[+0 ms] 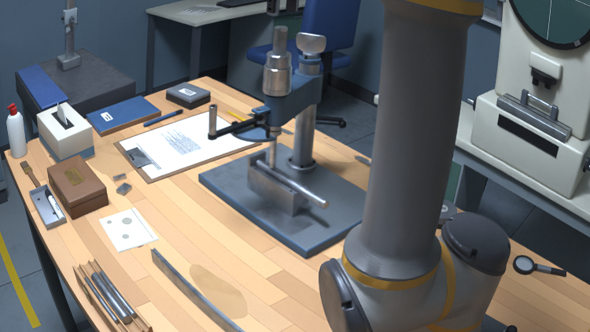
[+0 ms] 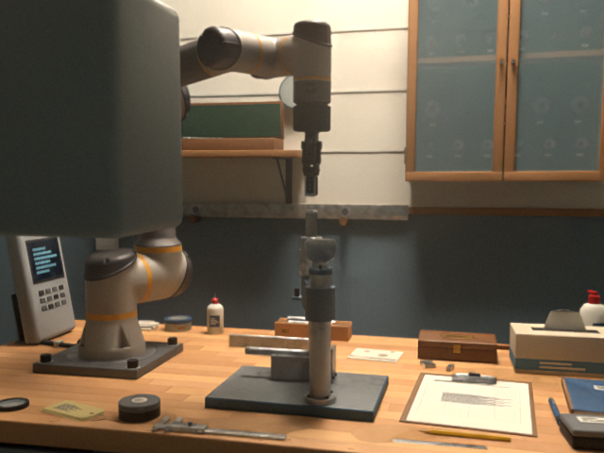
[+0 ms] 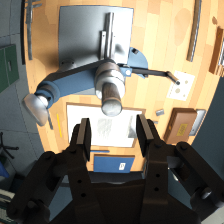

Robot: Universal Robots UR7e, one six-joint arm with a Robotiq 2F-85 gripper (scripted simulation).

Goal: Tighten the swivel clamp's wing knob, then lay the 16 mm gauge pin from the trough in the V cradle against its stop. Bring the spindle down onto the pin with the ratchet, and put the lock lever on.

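Note:
The knurled ratchet [image 3: 111,98] [image 1: 280,39] stands upright at the top of the blue gauge stand, with my gripper [image 3: 112,135] [image 2: 311,187] hanging a short way above it, open and empty. The wing knob [image 1: 310,43] [image 3: 36,108] sits on the column clamp beside it. A gauge pin [image 1: 291,183] [image 3: 108,34] lies in the V cradle [image 1: 273,189] under the spindle, its near end sticking out past the block. The black lock lever [image 1: 231,129] [image 3: 155,73] points out over the bench. The trough [image 1: 109,297] at the bench's near corner holds other pins.
A desk and a blue chair [image 1: 326,29] stand behind the bench. On the bench lie a clipboard [image 1: 181,144], a brown box [image 1: 76,186], a tissue box [image 1: 64,130], a steel rule [image 1: 189,289] and a caliper [image 2: 214,429]. My arm's base [image 2: 112,312] is at one end.

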